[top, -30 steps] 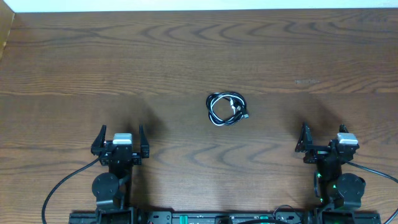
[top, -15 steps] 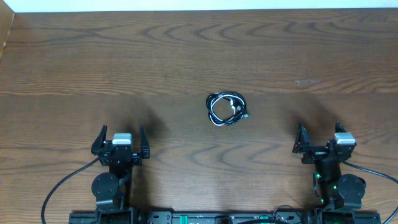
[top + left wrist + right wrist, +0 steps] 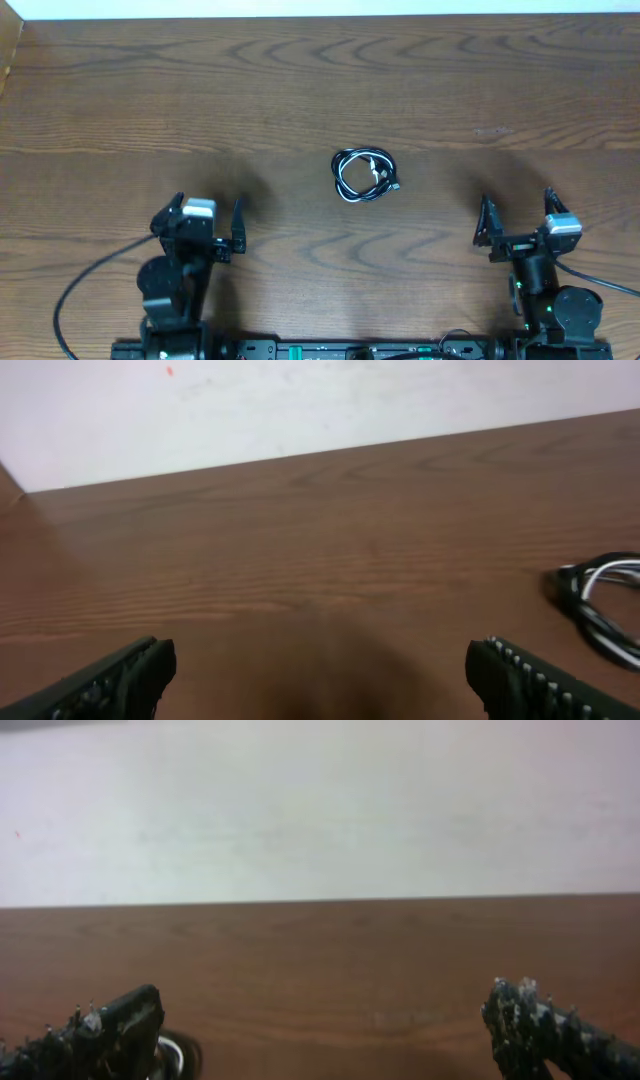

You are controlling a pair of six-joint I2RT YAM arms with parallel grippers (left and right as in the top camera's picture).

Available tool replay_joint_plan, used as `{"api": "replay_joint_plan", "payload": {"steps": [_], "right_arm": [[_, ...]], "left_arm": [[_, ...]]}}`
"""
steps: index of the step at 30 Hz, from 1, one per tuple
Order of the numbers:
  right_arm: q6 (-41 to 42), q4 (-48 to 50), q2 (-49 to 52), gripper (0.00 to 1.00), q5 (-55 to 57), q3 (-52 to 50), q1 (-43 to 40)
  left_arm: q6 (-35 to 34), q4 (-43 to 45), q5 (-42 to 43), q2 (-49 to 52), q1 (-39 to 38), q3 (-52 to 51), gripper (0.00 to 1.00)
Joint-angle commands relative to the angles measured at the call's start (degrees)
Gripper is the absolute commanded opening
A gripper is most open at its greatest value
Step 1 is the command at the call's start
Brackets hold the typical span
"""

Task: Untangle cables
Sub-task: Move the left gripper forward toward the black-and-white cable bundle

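Lying in a small coil near the middle of the wooden worktop [image 3: 300,90], the cables [image 3: 365,176], one white and the rest black, are well apart from both hands. Left hand [image 3: 208,206] and right hand [image 3: 517,205] sit toward the near edge, each with fingers spread wide, holding nothing. Left wrist view: coil at the right margin [image 3: 600,595].
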Motion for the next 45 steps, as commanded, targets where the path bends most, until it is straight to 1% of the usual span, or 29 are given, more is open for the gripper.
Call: {"api": "replay_joint_plan", "payload": {"steps": [1, 4, 7, 11, 15, 19, 25, 31, 35, 39, 45], "right_arm": [[0.20, 0.09, 3.61, 0.99, -1.51, 4.20, 0.22], [0.20, 0.07, 8.46, 0.99, -1.73, 7.80, 0.22], [-0.07, -0.20, 15.50, 0.99, -2.71, 12.87, 0.22], [-1.11, -3.23, 25.40, 0.99, -5.03, 20.74, 0.22], [-1.79, -8.63, 35.12, 0.99, -6.91, 29.42, 0.22], [-2.67, -14.40, 44.28, 0.99, -10.71, 38.21, 0.22], [-2.60, -24.94, 56.65, 0.99, -15.82, 51.04, 0.22], [-3.69, -35.93, 67.47, 0.99, -18.16, 61.81, 0.24], [-3.89, -40.13, 72.30, 0.99, -18.58, 65.96, 0.24], [-3.87, -38.82, 74.38, 0.99, -20.74, 66.14, 0.22], [-3.85, -38.12, 74.71, 0.99, -21.57, 66.10, 0.26]], "left_arm": [[-2.27, -2.40, 2.01, 7.41, 0.24, 7.23, 0.98], [-4.44, -6.45, 2.01, 14.75, 0.24, 14.23, 0.98], [-6.71, -11.23, 2.01, 21.42, 0.24, 21.64, 0.98], [-9.66, -19.43, 2.03, 29.73, 0.09, 32.33, 0.98], [-12.61, -24.13, 2.49, 35.82, -1.36, 40.09, 0.98], [-12.57, -25.27, 5.86, 41.44, -3.80, 45.59, 0.98], [-13.70, -28.98, 6.05, 51.12, -9.16, 53.31, 0.98], [-14.08, -35.17, 6.03, 64.13, -15.98, 63.25, 0.98], [-14.14, -36.46, 6.19, 70.53, -19.85, 66.97, 0.98], [-14.32, -34.47, 6.51, 74.75, -23.80, 67.06, 0.98], [-14.49, -35.23, 8.61, 77.15, -27.61, 66.79, 0.98]]}}
